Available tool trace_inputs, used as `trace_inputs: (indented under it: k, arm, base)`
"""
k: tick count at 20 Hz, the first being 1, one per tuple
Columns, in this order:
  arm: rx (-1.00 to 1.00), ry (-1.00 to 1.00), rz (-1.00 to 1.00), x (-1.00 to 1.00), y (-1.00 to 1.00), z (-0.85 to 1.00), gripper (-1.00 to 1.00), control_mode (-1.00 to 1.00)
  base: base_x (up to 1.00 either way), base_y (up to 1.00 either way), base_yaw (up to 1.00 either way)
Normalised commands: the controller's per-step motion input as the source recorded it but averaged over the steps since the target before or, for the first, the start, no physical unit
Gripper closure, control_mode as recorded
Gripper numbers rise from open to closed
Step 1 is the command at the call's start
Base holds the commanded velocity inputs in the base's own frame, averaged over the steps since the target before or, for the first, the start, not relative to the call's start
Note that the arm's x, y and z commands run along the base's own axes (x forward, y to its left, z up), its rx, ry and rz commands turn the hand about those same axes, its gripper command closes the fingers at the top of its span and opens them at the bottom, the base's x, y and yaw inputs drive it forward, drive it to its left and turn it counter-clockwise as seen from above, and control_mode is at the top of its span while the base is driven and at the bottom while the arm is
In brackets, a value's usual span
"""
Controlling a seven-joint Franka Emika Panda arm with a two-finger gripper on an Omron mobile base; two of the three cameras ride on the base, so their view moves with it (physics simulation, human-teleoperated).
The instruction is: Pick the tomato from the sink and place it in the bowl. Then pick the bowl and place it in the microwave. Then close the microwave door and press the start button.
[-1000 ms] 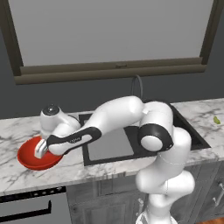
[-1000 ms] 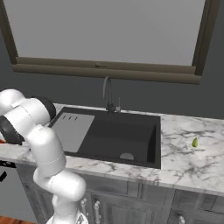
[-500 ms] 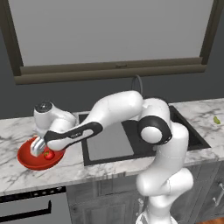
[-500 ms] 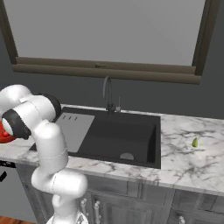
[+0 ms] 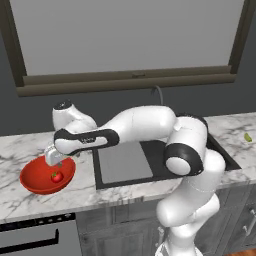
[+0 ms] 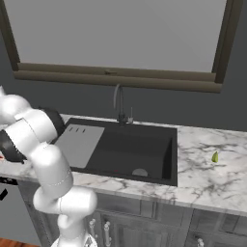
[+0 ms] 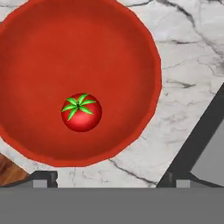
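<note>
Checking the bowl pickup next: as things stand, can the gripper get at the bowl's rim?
Probably yes. The open gripper hangs just above the bowl, nothing lies between them, and the tomato sits inside, off the rim.

Showing glossy red on the tomato (image 7: 81,112) with a green stem star, plain bright red on the bowl (image 7: 131,52), grey-veined white marble on the counter (image 7: 183,87), black in the sink (image 6: 130,149).
</note>
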Motion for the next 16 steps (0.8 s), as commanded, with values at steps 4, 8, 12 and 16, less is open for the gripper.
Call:
trace_inputs:
  k: [4,8,12,16]
  arm:
    - [0.18,0.22,-0.35,-0.08,-0.95,-0.25,-1.00,-1.00]
    - [0.17,0.02,-0.17,-0.09,-0.17,-0.22,-1.00,-1.00]
    - [0.04,0.00,-0.02,0.10,0.32,-0.27,-1.00,-1.00]
    - [0.00,0.00,0.00,0.18,0.41,-0.14,-1.00,-1.00]
  base:
    - [0.00,0.00,0.00]
    - [0.00,0.00,0.00]
    - [0.00,0.00,0.00]
    - [0.00,0.00,0.00]
